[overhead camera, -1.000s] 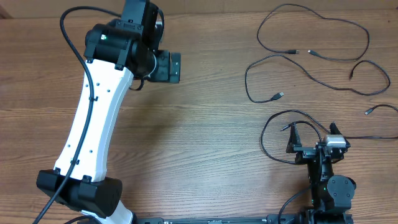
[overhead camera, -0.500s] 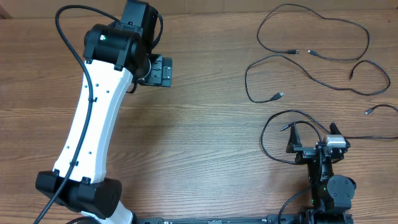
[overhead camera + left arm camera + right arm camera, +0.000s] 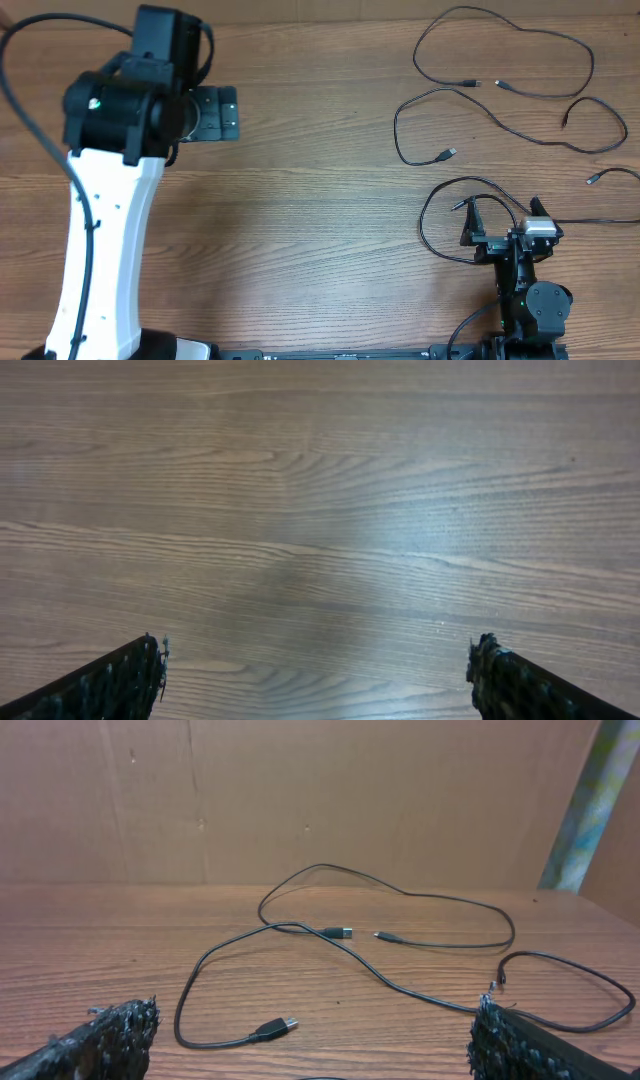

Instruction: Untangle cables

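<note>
My left gripper [image 3: 318,670] hangs over bare table [image 3: 330,200] on the left, and my right gripper [image 3: 312,1015] sits low at the near right edge; both have their rough black pads spread wide with nothing between them. The cables [image 3: 447,153] are thin, smooth black cords with small plug ends, lying in loose open loops across the right half of the table, and I count at least three, one of them curling just in front of my right fingers. The tabletop is brown wood grain with a soft sheen, backed by flat brown cardboard-like panels [image 3: 300,800].
</note>
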You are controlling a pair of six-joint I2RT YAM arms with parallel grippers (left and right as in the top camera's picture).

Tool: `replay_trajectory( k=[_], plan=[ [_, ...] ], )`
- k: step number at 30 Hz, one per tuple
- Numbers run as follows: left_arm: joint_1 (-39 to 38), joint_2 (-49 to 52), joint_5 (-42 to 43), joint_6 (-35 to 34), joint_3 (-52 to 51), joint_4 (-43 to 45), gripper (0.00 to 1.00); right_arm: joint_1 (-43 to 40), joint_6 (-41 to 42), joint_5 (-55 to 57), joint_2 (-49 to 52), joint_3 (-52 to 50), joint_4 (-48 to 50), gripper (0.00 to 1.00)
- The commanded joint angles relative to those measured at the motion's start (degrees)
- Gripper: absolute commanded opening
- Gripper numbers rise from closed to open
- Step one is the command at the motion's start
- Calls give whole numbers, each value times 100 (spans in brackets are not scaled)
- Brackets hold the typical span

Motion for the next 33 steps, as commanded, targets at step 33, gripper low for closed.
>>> replay_trajectory(
  k=[33],
  plan=[
    [1517,-3683,2015,103,-5882,4463,100,31,11,-7,-61,-59,35,100]
  ],
)
